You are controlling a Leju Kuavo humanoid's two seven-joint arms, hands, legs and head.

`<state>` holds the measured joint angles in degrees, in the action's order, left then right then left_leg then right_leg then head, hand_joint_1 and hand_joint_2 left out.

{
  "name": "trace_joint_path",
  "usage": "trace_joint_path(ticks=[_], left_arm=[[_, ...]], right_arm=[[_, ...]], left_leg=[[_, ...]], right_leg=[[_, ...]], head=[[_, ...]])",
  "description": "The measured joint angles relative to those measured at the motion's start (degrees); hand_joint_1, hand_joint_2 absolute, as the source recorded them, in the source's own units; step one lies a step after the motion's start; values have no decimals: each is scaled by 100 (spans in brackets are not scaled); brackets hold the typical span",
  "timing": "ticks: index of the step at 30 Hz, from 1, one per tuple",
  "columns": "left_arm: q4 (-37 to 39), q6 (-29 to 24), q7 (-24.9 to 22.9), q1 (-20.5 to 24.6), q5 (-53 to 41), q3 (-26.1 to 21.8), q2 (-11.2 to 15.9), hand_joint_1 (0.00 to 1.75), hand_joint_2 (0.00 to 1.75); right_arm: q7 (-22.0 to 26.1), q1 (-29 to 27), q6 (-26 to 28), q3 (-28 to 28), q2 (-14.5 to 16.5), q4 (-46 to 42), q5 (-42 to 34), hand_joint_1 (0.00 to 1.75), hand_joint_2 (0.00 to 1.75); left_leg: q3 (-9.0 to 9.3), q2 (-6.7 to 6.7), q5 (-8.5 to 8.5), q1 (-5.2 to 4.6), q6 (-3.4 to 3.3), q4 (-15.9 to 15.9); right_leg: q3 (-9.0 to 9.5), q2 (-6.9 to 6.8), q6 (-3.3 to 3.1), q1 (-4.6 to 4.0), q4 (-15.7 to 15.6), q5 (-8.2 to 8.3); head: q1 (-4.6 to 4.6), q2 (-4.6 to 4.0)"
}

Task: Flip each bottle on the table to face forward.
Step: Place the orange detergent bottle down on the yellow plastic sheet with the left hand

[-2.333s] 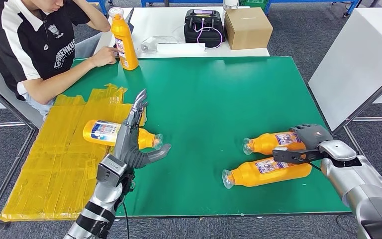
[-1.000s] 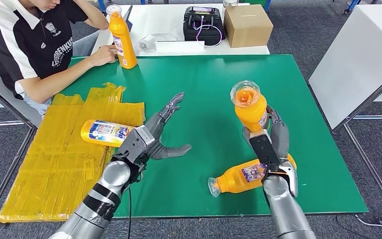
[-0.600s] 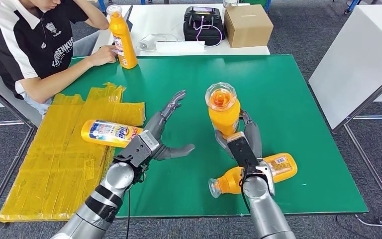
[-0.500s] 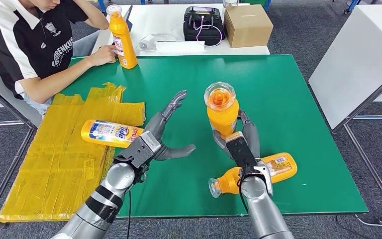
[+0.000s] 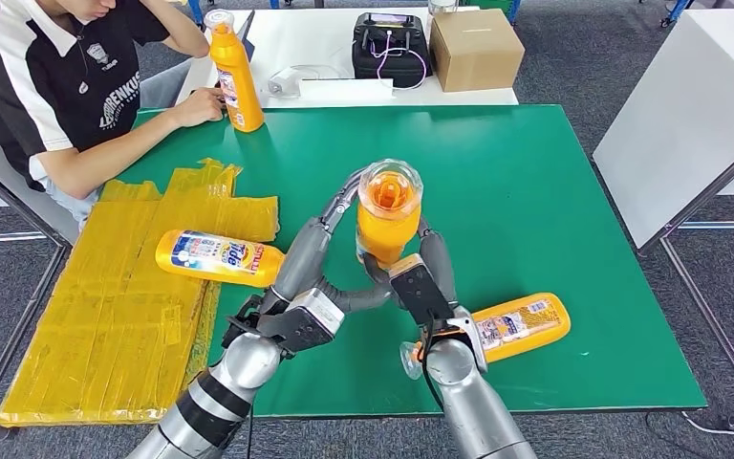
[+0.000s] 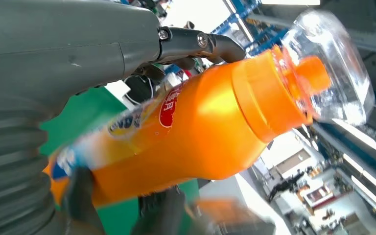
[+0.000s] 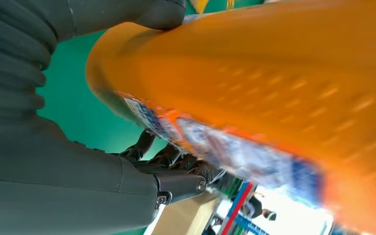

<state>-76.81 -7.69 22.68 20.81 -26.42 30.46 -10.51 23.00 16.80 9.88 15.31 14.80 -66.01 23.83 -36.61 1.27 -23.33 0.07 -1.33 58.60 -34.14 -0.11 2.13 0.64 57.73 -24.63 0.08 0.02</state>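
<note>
Four orange bottles; one upright bottle (image 5: 388,216) between both hands.

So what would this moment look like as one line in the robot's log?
phase: handover | raised bottle: upright, off table | right hand: holds it | left hand: closing around it
</note>
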Motion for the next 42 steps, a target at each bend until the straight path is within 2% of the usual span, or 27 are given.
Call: trace_joint_path(ticks=[20,25,32,37,38,41,42], left_arm=[[102,290,-25,58,368,44,-11,0,175],[376,508,-84,230,657,-59,-13,0,175],[845,176,-160,491,460,-201,-65,0,175],[1354,697,-102,708,1046,-423,-124,0,175],[1457,768,-67,748,1141,-473,-137,5,175],[1669,845,22,806,1263,-592,-173,136,175],[1704,844,45,809,1270,-617,-182,175,175]], right_arm=[[-67,249,46,488,154,403,276,175,175],[-145,291,123,689,221,577,458,175,175],[-197,277,117,974,249,737,486,175,175],[-299,292,122,1038,249,867,448,175,175],[-303,300,127,1045,249,898,429,175,175],[-303,327,148,1070,249,989,388,175,175],[-302,334,153,1075,249,1016,380,175,175]], left_leg=[[0,-1,0,0,0,0],[0,-1,1,0,1,0],[-1,0,1,-1,1,0],[-2,0,1,-1,1,0],[-2,0,1,-1,1,0],[-2,1,2,0,2,0],[-2,1,2,0,2,0]], right_leg=[[-2,0,0,0,0,0],[-2,0,0,0,0,0],[-2,0,0,1,1,0],[-1,0,0,1,1,0],[-1,0,0,1,1,0],[-1,0,0,1,1,1],[-1,0,0,0,2,1]], head=[[1,0],[1,0],[2,0],[3,0],[2,0],[2,0],[2,0]])
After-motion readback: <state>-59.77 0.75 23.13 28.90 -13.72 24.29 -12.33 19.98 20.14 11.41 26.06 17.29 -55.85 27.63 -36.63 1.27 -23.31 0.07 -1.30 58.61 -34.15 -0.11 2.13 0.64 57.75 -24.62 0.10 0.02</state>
